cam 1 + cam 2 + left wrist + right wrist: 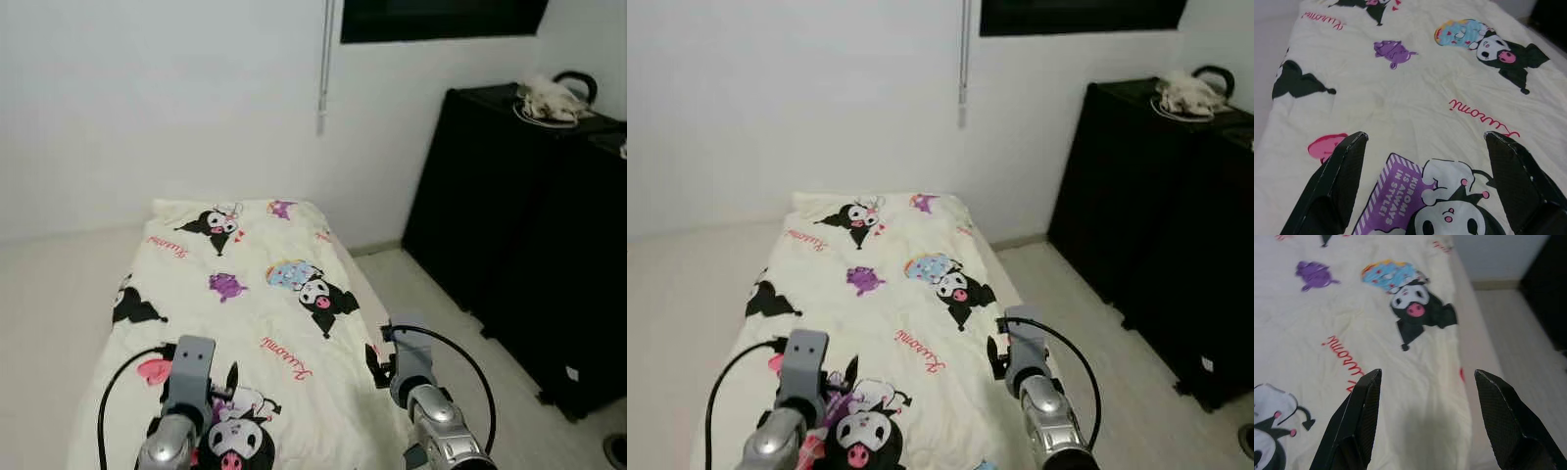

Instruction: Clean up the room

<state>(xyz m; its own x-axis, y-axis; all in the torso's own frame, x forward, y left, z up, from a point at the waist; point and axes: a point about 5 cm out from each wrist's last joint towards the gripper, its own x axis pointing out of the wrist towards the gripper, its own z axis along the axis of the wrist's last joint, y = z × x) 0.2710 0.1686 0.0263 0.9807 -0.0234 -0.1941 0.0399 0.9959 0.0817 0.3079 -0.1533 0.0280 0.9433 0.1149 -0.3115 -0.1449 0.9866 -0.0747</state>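
Left eye view: a cream blanket (245, 313) printed with cartoon figures is spread flat over a low mattress. Both grippers are held above its near end, the left gripper (1425, 183) with fingers spread wide and empty, the right gripper (1425, 421) likewise parted and holding nothing, nearer the blanket's right edge. A pinch taken from here could gather only the top layer and drag the blanket askew. Bare mattress (49, 284) lies open to the left of the blanket; to its right a narrower strip of floor separates it from a black cabinet (509, 215), so an outward swing there could strike it.
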